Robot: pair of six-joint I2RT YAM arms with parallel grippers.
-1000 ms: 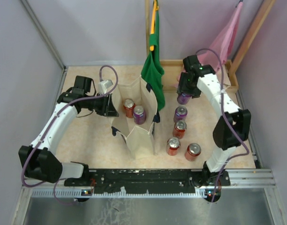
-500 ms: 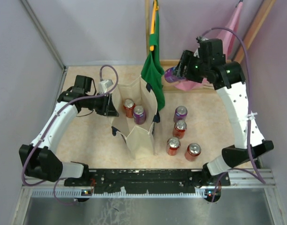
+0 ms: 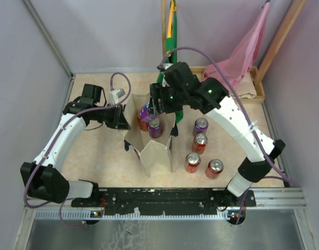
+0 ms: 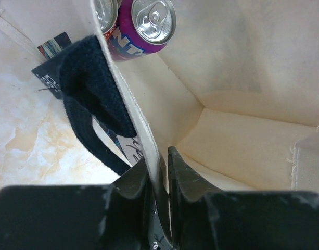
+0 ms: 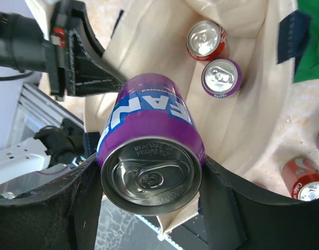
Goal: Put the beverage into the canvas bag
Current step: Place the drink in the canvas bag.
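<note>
The cream canvas bag [image 3: 155,152] with navy handles stands open at the table's middle. Inside it stand a red can [image 3: 142,124] and a purple can [image 3: 154,128]; both show in the right wrist view, red [image 5: 205,39] and purple [image 5: 221,77]. My right gripper [image 3: 149,111] is shut on a purple beverage can [image 5: 151,151] and holds it over the bag's open mouth. My left gripper [image 4: 159,165] is shut on the bag's left wall [image 4: 133,104], pinching the cloth beside a navy handle [image 4: 89,83].
Several loose cans stand right of the bag: purple [image 3: 201,125], red [image 3: 200,141], red [image 3: 192,162], red [image 3: 214,168]. A green cloth bag [image 3: 170,78] and a pink cloth bag [image 3: 242,52] hang at the back by a wooden tray [image 3: 255,88].
My right arm has swung left from the back right, carrying the purple can, to a spot over the bag's mouth. The left arm has not moved.
</note>
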